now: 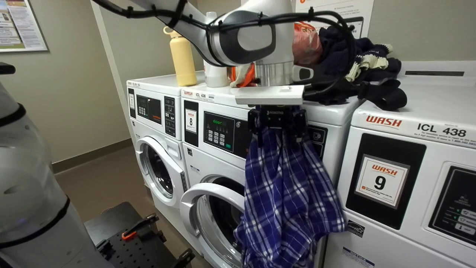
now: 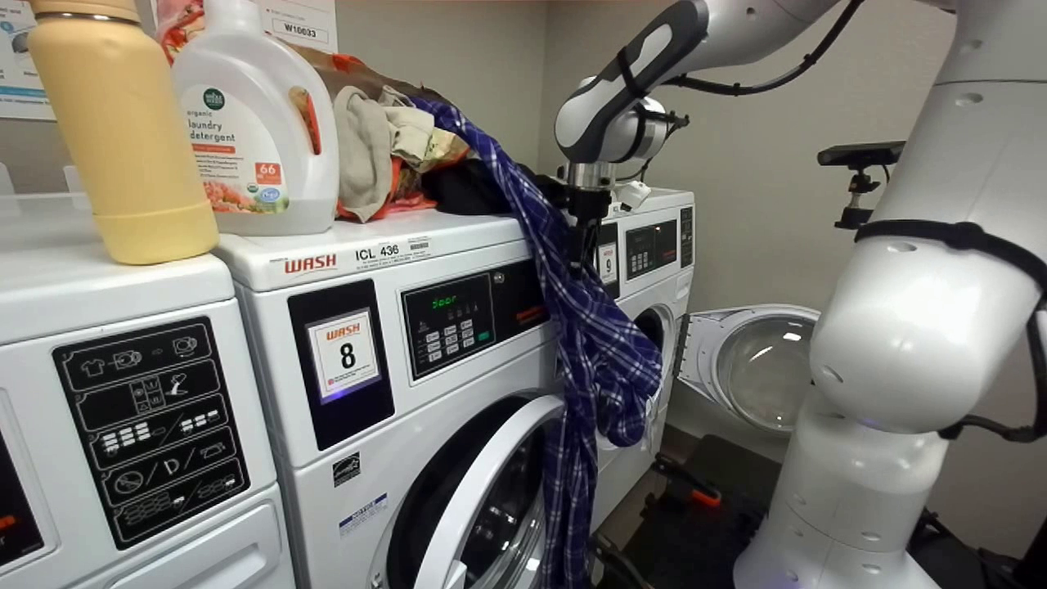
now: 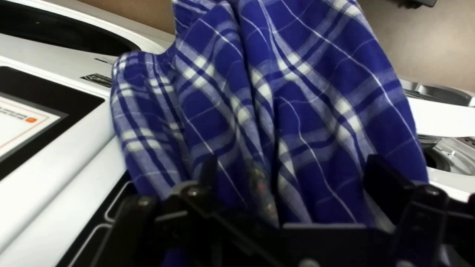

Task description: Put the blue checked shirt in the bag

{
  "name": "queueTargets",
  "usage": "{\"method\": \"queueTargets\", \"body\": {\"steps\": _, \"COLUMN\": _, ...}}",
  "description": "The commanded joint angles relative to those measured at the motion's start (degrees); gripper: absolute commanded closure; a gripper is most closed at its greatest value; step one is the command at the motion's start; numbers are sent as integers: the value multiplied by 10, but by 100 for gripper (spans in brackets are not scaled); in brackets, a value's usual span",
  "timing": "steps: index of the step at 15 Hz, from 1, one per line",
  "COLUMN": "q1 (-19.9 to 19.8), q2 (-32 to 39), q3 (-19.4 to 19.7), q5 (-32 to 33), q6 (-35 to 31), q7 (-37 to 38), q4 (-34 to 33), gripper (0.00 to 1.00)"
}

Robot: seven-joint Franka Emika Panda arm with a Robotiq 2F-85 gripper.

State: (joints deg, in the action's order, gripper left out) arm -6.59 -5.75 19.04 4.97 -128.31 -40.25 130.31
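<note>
Washer 8 (image 2: 433, 397) is partly hidden by the blue checked shirt (image 1: 286, 186), cropped at bottom, jaws wide apart.

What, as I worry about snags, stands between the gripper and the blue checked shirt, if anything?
Nothing visible does. In the wrist view the blue checked shirt hangs directly ahead of the open gripper; whether they touch is unclear.

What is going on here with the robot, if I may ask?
A robot arm has its pincer open at the blue checked shirt, with no firm grip visible. The shirt hangs down in front of washer 8, its upper part running up to the other laundry on top of the machine. It is not bagged yet.
</note>
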Motion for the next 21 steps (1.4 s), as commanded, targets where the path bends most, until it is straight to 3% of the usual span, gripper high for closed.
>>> {"method": "queueTargets", "body": {"steps": 1, "q1": -26, "q2": 62, "q3": -12, "q5": -10, "q6": -44, "q7": -29, "q4": -11, "gripper": 0}}
{"method": "queueTargets", "body": {"steps": 8, "q1": -65, "q2": 134, "q3": -42, "q5": -99, "q6": -116, "q7": -110, "q4": -14, "gripper": 0}}
{"method": "queueTargets", "body": {"steps": 9, "q1": -68, "q2": 131, "q3": -45, "q5": -111, "q6": -112, "q7": -117, "q4": -11, "gripper": 25}}
{"method": "queueTargets", "body": {"steps": 10, "q1": -71, "q2": 131, "q3": -47, "q5": -121, "q6": -113, "q7": -126, "q4": -12, "gripper": 26}}
{"method": "queueTargets", "body": {"steps": 19, "q1": -89, "q2": 126, "q3": -48, "q5": -194, "q6": -106, "q7": -167, "q4": -14, "gripper": 97}}
{"method": "queueTargets", "body": {"steps": 21, "q1": -91, "q2": 123, "q3": -46, "q5": -193, "q6": -86, "q7": -160, "q4": -20, "gripper": 100}}
